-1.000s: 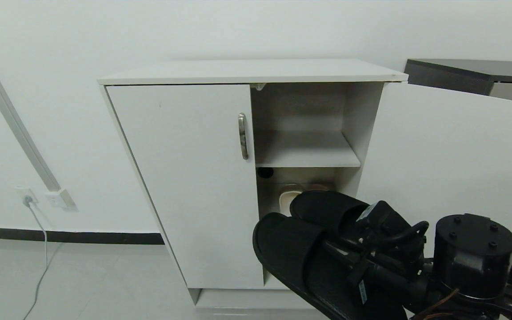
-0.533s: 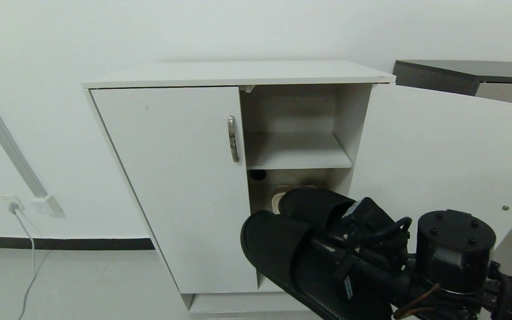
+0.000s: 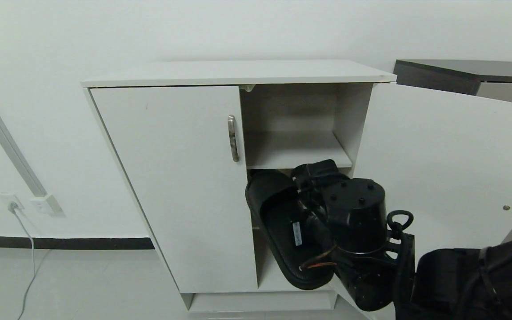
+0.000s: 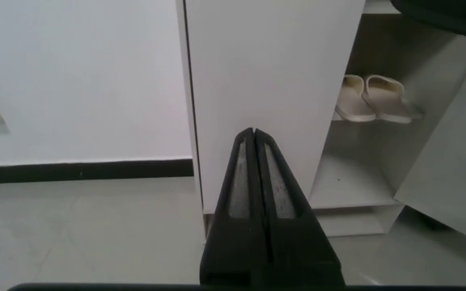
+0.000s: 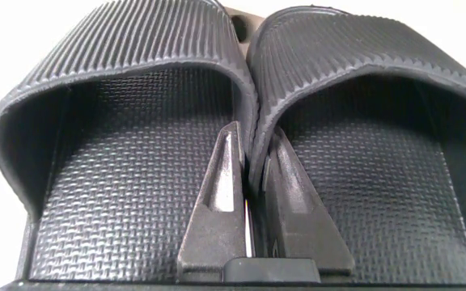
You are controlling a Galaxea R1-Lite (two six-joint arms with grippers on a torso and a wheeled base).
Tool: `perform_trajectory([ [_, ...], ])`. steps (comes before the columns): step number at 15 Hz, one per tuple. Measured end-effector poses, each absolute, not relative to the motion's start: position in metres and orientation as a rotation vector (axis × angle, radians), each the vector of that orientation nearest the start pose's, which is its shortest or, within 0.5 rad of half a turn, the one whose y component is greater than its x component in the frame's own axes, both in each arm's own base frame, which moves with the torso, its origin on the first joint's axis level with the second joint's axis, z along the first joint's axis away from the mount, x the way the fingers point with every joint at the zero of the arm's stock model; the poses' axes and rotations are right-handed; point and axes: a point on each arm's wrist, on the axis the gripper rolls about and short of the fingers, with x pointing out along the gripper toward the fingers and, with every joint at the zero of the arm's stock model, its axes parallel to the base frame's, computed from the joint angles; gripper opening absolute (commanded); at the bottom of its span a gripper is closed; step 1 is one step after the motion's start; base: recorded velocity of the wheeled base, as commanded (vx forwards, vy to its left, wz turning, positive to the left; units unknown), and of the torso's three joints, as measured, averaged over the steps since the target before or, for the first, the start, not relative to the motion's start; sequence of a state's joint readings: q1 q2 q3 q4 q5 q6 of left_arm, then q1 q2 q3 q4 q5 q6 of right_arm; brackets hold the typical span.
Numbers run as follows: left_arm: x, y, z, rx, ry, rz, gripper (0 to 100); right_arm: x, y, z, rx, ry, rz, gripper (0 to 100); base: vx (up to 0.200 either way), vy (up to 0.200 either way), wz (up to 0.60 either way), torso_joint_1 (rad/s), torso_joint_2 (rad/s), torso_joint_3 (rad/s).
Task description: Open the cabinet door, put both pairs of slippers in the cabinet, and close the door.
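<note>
Right claw [image 5: 252,137] is clamped on the pair of black slippers [image 3: 282,231]. One finger sits inside each slipper, and the two adjoining side walls are pinched between them. The ribbed straps arch over the fingers side by side.

From the head camera the pair hangs tilted in front of the cabinet [image 3: 238,73]. The toes point up toward 12 o'clock, just under the upper shelf [image 3: 296,153], and the heels are low at 6 o'clock near the bottom board. The slippers fill the mouth of the open right half, and the dark wrist sits just at their 3 o'clock.

Left claw [image 4: 253,141] has its fingers pressed flat together with nothing between them. It hangs over the pale floor [image 4: 79,226] before the cabinet, well apart from the slippers.

Open door [image 3: 442,155] stands swung out at 3 o'clock of the opening. At 9 o'clock the left door [image 3: 171,178] is shut, and its metal handle [image 3: 233,138] runs upright along the inner edge.

In the left wrist camera the beige slippers [image 4: 374,97] lie side by side on a board inside the opening, above the bottom board.

At 8 o'clock of the cabinet a wall socket [image 3: 11,204] holds a plug, and its cable [image 3: 31,262] trails down to the floor. At 2 o'clock a dark cabinet top [image 3: 460,71] stands against the wall.
</note>
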State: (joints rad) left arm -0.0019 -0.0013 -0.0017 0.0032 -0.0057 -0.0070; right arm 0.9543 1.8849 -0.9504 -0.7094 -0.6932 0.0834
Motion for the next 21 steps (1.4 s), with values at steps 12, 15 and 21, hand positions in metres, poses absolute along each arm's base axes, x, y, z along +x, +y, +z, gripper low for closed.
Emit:
perform_trajectory([
  [12, -0.023, 0.0, 0.076, -0.008, 0.0, -0.007, 0, 0.256, 0.297, 0.208, 0.022, 0.257, 0.071, 0, 0.0, 0.0, 0.0, 0.0, 0.0, 0.0],
  [15, -0.023, 0.0, 0.076, -0.011, 0.0, -0.007, 0, 0.258, 0.298, 0.205, 0.018, 0.261, 0.067, 0, 0.067, 0.0, 0.0, 0.001, 0.0, 0.001],
  [21, -0.023, 0.0, 0.076, -0.009, 0.0, -0.007, 0, 0.259, 0.298, 0.202, 0.013, 0.265, 0.063, 0, 0.2, 0.0, 0.0, 0.001, 0.0, 0.002],
])
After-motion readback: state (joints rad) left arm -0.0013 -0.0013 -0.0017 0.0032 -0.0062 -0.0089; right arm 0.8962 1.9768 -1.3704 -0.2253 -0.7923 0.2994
